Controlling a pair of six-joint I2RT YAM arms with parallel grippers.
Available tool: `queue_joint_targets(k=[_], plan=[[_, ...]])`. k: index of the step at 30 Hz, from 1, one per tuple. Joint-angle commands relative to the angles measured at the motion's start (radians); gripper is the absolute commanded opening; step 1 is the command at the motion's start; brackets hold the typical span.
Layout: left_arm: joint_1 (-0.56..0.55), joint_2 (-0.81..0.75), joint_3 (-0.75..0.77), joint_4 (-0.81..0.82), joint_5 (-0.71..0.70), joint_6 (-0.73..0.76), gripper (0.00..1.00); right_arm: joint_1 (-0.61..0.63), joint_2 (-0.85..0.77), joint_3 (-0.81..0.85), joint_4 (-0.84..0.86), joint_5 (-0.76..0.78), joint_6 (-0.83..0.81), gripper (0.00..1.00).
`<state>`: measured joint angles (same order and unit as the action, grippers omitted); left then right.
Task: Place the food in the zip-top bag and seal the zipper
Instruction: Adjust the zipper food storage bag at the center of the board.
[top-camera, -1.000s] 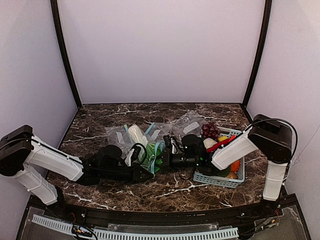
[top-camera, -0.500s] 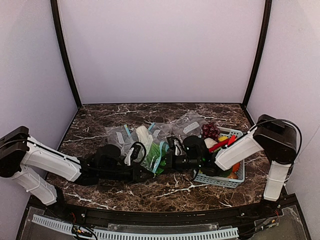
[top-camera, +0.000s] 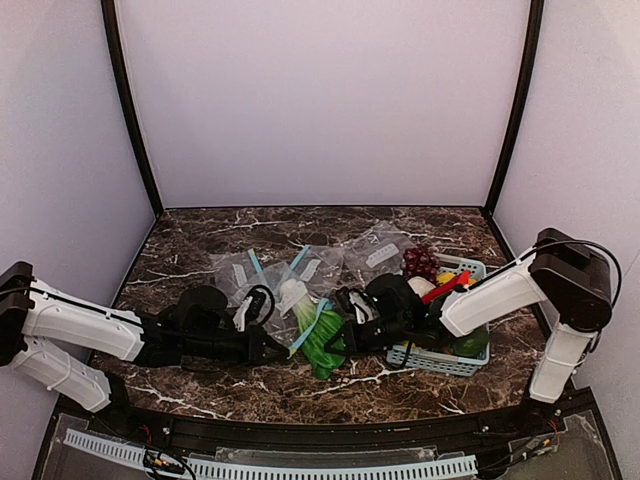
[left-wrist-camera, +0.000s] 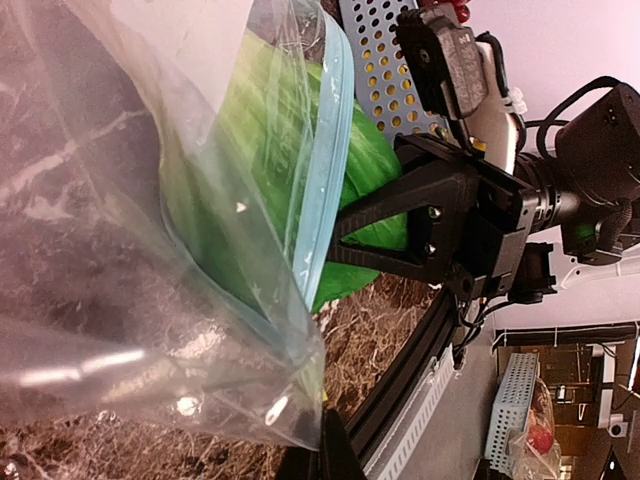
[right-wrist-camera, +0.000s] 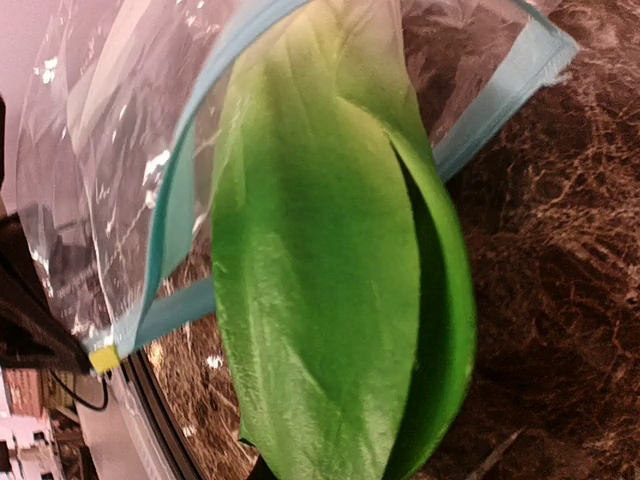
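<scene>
The leafy vegetable (top-camera: 318, 348) lies stalk-first in the mouth of the zip-top bag (left-wrist-camera: 120, 260). Its white stalk is inside and its green leaves (right-wrist-camera: 330, 290) stick out toward the near edge. The light-blue zipper (top-camera: 313, 322) runs around the leaves, and also shows in the right wrist view (right-wrist-camera: 172, 210). My left gripper (top-camera: 272, 347) is shut on the bag's near corner (left-wrist-camera: 300, 400). My right gripper (top-camera: 345, 335) holds the leaf end; its fingers are against the right side of the leaves. The red-orange tapered vegetable (top-camera: 441, 288) and dark green cucumber (top-camera: 472, 346) lie in the basket.
A light-blue basket (top-camera: 432, 360) with round fruit stands at the right, under my right arm. Purple grapes (top-camera: 421, 262) lie in its back left corner. Smaller clear bags (top-camera: 376, 251) lie at the back middle. The black table rail (left-wrist-camera: 400, 380) runs close to the bag.
The right gripper, bag and vegetable have shifted toward the near edge. The vegetable has come further out of the bag, and the leaves now point toward the near edge.
</scene>
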<state>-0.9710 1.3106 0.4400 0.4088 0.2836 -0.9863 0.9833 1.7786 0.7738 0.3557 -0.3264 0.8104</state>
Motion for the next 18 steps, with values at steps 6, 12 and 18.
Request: queue_joint_targets(k=[6, 12, 18], plan=[[0.030, -0.079, -0.030, -0.197, 0.099, 0.099, 0.01, 0.011, -0.109, 0.011, -0.161, -0.122, -0.324, 0.00], [0.031, -0.098, -0.014, -0.202, 0.233, 0.159, 0.01, 0.011, -0.073, 0.081, -0.204, -0.124, -0.416, 0.00], [0.036, -0.105, 0.039, -0.282, 0.343, 0.241, 0.01, 0.014, -0.042, 0.165, -0.321, -0.175, -0.516, 0.00]])
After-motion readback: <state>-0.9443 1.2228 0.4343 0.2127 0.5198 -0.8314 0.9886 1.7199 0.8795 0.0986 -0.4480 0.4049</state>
